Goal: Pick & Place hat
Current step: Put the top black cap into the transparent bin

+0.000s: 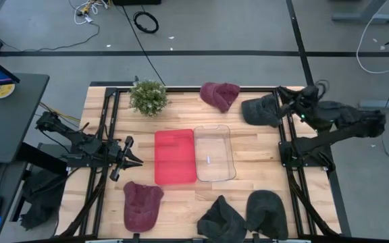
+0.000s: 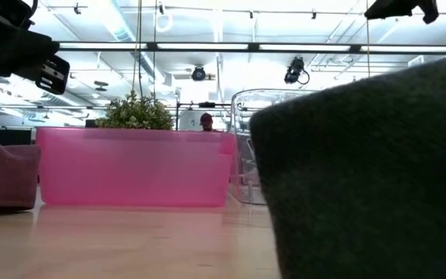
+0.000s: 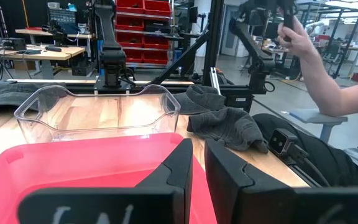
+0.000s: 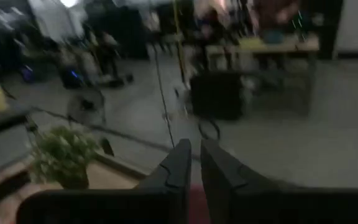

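Observation:
Several hats lie on the table: a maroon hat [image 1: 220, 95] and a dark grey hat [image 1: 261, 111] near the far edge, and a maroon hat [image 1: 142, 204], a dark grey hat [image 1: 221, 219] and a grey hat [image 1: 267, 212] near the near edge. My left gripper [image 1: 132, 154] [image 3: 197, 163] hovers shut just left of the red bin [image 1: 175, 156], pointing at it. My right gripper [image 1: 283, 100] [image 4: 196, 163] is shut and raised by the far dark grey hat, pointing toward the far left.
A clear bin [image 1: 214, 153] stands against the red bin's right side. A potted plant [image 1: 148, 96] stands at the far edge. Black frame rails [image 1: 110, 128] run along both sides. A person's arm [image 3: 316, 62] is raised beyond the table's near side.

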`<state>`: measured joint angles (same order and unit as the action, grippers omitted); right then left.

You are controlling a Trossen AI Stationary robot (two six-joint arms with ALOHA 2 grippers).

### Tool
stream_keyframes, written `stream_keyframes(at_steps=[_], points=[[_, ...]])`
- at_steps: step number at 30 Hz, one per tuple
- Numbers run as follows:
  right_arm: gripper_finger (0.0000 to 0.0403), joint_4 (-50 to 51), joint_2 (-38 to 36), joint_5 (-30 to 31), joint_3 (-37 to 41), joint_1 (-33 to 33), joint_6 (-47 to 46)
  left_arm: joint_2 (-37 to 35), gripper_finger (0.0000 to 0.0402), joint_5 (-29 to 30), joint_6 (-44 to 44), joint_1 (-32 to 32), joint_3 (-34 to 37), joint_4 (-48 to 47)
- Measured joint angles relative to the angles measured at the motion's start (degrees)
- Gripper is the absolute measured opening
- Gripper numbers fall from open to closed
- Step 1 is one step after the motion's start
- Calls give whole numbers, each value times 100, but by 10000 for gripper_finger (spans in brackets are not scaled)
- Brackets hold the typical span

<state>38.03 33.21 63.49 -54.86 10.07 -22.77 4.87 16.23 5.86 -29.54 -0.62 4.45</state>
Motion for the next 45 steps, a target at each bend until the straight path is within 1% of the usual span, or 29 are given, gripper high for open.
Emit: stream_keyframes(at_steps=[3,5,9,13,16,18,21,24,27,30,33,35,37,39,42,45], points=[[39,1366,507,-391,-549,-89,-1614,1,44,0,-2,0,0,0],[39,2026,737,-636,-735,-212,-2486,-1,44,0,-2,0,0,0],[39,2820,988,-1068,-877,-546,-3107,2,44,0,0,0,0,0],[39,3535,1050,-1486,-877,-1021,-3954,0,44,1,-2,0,0,0],[39,3981,1063,-1896,-831,-1351,-4258,1,44,0,1,0,0,0],[39,4064,1058,-2062,-707,-1578,-4280,-1,44,2,-2,0,0,0],[39,4003,1098,-2099,-603,-1956,-4211,0,44,1,-2,-1,0,0],[39,3870,1185,-2136,-591,-2301,-3829,-1,44,1,-2,0,0,0],[39,3728,1314,-2311,-580,-2624,-3532,-1,44,2,-2,0,0,0],[39,3433,1447,-2544,-339,-2886,-3333,1,44,2,-1,0,0,0],[39,2780,1560,-2905,4,-3363,-2714,-1,44,2,0,0,0,0],[39,2305,1602,-3340,109,-3762,-2239,-1,44,2,1,-2,0,0],[39,1874,1605,-3702,183,-4055,-1976,-1,44,0,-2,0,0,0],[39,1551,1614,-3787,293,-4265,-1703,1,44,2,-2,0,0,0],[39,1372,1661,-3914,507,-4636,-1488,-1,44,1,-2,0,0,0],[39,1340,1695,-4246,785,-5075,-1513,-1,44,2,-1,0,0,0]])
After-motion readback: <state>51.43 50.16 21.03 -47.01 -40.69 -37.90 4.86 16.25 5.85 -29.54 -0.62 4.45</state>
